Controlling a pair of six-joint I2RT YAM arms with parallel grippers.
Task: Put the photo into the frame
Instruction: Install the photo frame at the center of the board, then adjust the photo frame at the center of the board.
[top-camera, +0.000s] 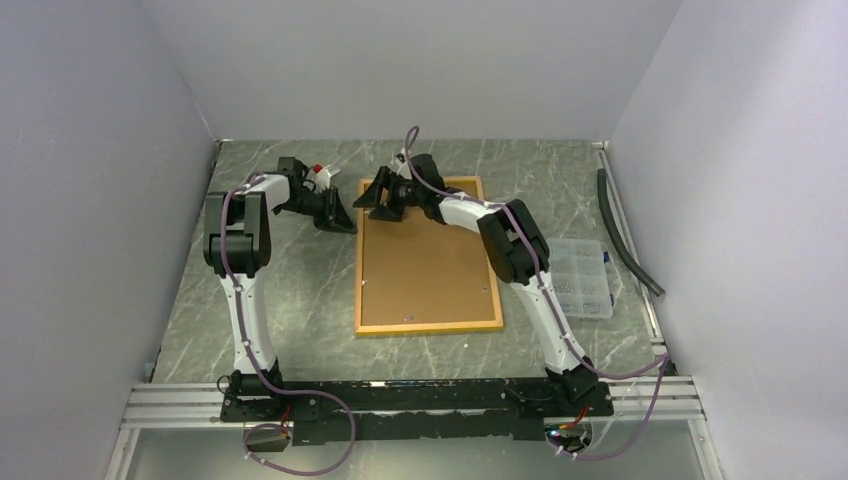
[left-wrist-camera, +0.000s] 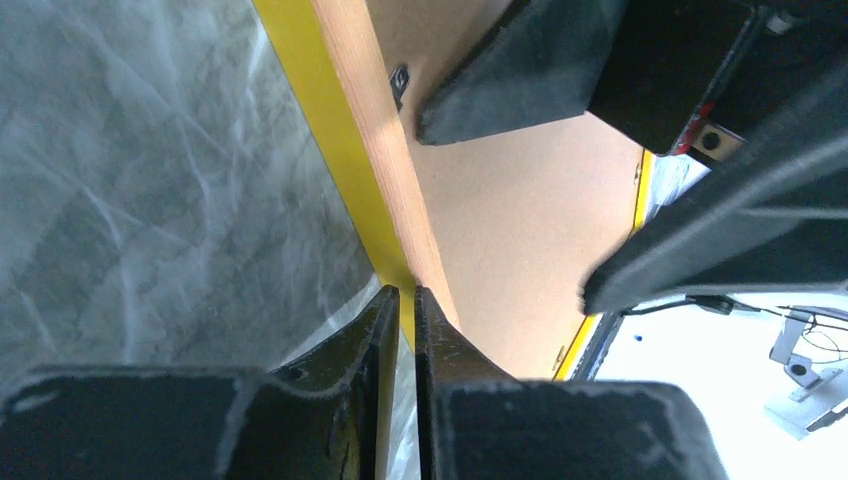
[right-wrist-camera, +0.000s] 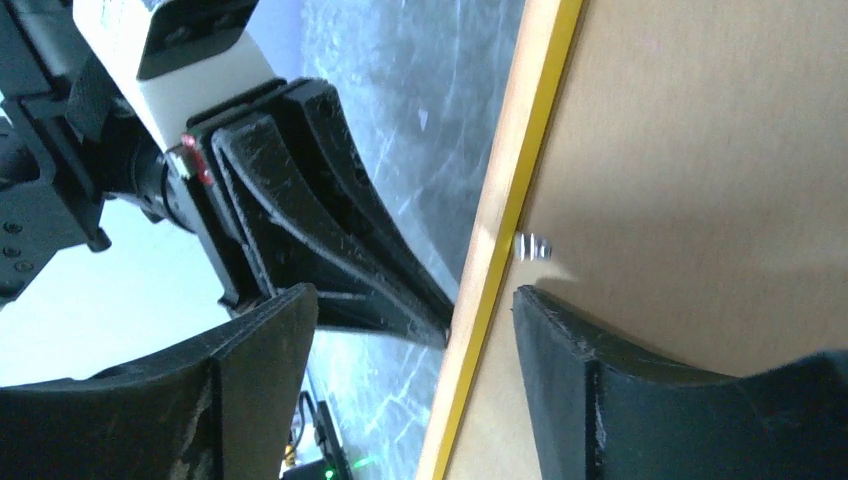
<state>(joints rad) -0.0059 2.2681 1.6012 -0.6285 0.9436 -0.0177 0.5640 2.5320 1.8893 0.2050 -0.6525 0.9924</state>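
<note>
The frame (top-camera: 430, 325) lies face down on the marbled table, with its brown backing board (top-camera: 425, 265) showing inside the wood-and-yellow border. My left gripper (top-camera: 345, 222) comes in from the left at the frame's upper left edge. In the left wrist view that gripper (left-wrist-camera: 407, 292) is shut on the frame's yellow rim (left-wrist-camera: 345, 130). My right gripper (top-camera: 378, 200) hangs over the same corner. It is open (right-wrist-camera: 415, 295) and straddles the frame's edge (right-wrist-camera: 505, 200), one finger over the board and one over the table. The photo is hidden.
A clear compartment box of small parts (top-camera: 580, 278) sits right of the frame. A dark hose (top-camera: 625, 235) lies along the right wall. A small metal tab (right-wrist-camera: 533, 246) sticks out of the board near the rim. Walls close off three sides.
</note>
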